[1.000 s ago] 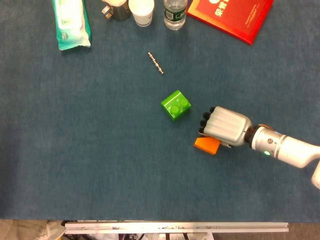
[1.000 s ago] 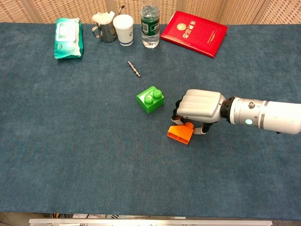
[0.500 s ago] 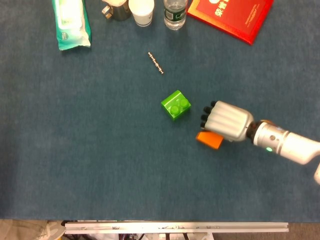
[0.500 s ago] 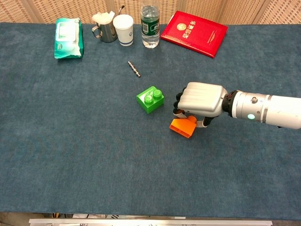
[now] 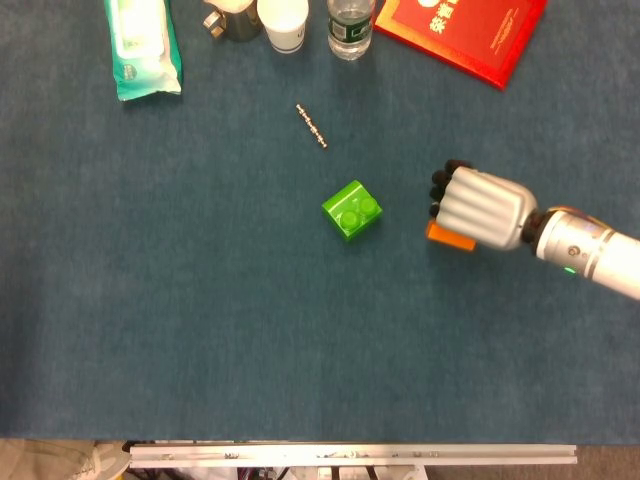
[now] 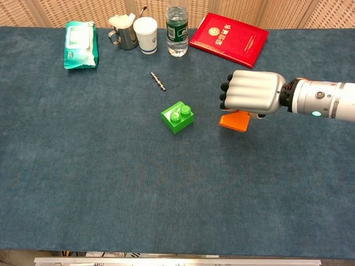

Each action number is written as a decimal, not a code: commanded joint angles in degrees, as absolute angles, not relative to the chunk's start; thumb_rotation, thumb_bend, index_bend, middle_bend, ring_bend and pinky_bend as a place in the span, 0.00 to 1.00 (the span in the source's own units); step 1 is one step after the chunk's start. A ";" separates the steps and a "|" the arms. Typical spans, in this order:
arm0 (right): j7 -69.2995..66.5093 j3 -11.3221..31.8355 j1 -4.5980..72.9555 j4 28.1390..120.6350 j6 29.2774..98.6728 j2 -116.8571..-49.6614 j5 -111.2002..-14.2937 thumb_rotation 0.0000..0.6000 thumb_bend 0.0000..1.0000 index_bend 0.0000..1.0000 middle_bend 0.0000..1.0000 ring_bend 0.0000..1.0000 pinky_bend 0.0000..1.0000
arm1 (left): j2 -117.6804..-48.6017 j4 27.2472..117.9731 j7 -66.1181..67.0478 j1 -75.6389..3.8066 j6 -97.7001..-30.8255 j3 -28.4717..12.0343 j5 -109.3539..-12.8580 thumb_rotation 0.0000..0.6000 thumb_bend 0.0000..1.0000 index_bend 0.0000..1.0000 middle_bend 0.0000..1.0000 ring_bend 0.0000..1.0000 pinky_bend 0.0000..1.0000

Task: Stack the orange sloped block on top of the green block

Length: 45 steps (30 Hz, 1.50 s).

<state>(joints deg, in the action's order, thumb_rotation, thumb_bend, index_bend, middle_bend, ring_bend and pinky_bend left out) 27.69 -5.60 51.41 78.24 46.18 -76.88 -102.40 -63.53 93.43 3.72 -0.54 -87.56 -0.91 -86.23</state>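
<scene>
1. The orange sloped block point(image 6: 235, 121) hangs under the right hand point(image 6: 253, 92), lifted off the blue table point(image 6: 111, 183), to the right of the green block point(image 6: 177, 117) and apart from it. In the head view only a sliver of it shows point(image 5: 450, 237) beneath the hand point(image 5: 484, 207).

2. The right hand's fingers point(image 6: 247, 88) are curled in and pressed side by side over the top of the orange piece. The contact itself is hidden under the hand, but the block sitting clear of the cloth says it is held.

3. The green block point(image 5: 352, 210) sits on the table near the middle, studs up, turned at an angle to the table edges. Nothing rests on it.

4. Progress, as I judge it: the pick-up is done and the carry is under way. The stacking itself is not yet done.

5. What is left: bring the orange block leftward until it is over the green studs, line it up with the green block's turned footprint, lower it on, press it home and let go.

6. The left hand is in neither view.

7. At the far edge stand a wipes packet point(image 6: 81, 44), a metal cup point(image 6: 124, 36), a white cup point(image 6: 146, 34), a water bottle point(image 6: 177, 30) and a red booklet point(image 6: 228, 39); a small metal rod point(image 6: 158, 81) lies beyond the green block. None are in the way of the move.
</scene>
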 commanded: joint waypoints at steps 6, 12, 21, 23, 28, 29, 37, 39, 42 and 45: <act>36.99 -4.44 52.05 76.24 42.96 -76.76 -102.05 1.00 0.27 0.60 0.49 0.33 0.41 | -63.68 93.60 3.86 -0.64 -87.54 -0.83 -86.42 1.00 0.22 0.23 0.33 0.33 0.24; 44.94 -2.98 51.18 74.20 41.95 -78.81 -100.28 1.00 0.27 0.60 0.49 0.33 0.37 | -63.81 93.47 3.64 -0.66 -87.47 -0.75 -86.45 1.00 0.22 0.23 0.33 0.32 0.24; 54.72 -1.46 50.55 72.97 41.32 -81.48 -98.62 1.00 0.27 0.60 0.48 0.29 0.29 | -63.83 93.15 3.19 -0.60 -87.44 -0.67 -86.37 1.00 0.22 0.23 0.33 0.33 0.24; 56.71 -1.27 50.26 72.77 41.47 -82.02 -98.32 1.00 0.27 0.60 0.48 0.28 0.27 | -63.83 93.01 3.01 -0.56 -87.39 -0.61 -86.29 1.00 0.22 0.23 0.33 0.33 0.24; 60.38 -0.75 49.40 72.54 42.12 -83.47 -97.29 1.00 0.26 0.59 0.45 0.26 0.22 | -63.84 92.75 2.62 -0.49 -87.45 -0.57 -86.31 1.00 0.22 0.23 0.33 0.33 0.24; 61.13 -0.68 49.22 72.54 42.29 -83.81 -97.10 1.00 0.26 0.58 0.45 0.25 0.22 | -63.83 92.67 2.53 -0.45 -87.48 -0.55 -86.29 1.00 0.22 0.23 0.33 0.33 0.24; 68.00 -0.31 47.19 72.17 43.77 -86.21 -95.22 1.00 0.24 0.40 0.39 0.21 0.11 | -63.98 91.99 1.81 -0.21 -87.66 -0.45 -86.21 1.00 0.22 0.23 0.33 0.33 0.24; 68.85 -0.26 46.88 72.30 44.04 -86.51 -94.84 1.00 0.23 0.35 0.37 0.20 0.10 | -63.99 91.88 1.70 -0.15 -87.71 -0.46 -86.16 1.00 0.22 0.23 0.33 0.33 0.24; 69.55 -0.19 46.51 72.61 44.23 -86.81 -94.14 1.00 0.21 0.30 0.36 0.18 0.10 | -64.01 91.74 1.57 -0.14 -87.72 -0.45 -86.19 1.00 0.22 0.23 0.33 0.33 0.24; 69.03 -0.07 46.33 73.33 44.93 -86.55 -93.92 1.00 0.17 0.26 0.34 0.17 0.10 | -64.01 91.69 1.49 -0.13 -87.70 -0.45 -86.19 1.00 0.22 0.23 0.33 0.33 0.24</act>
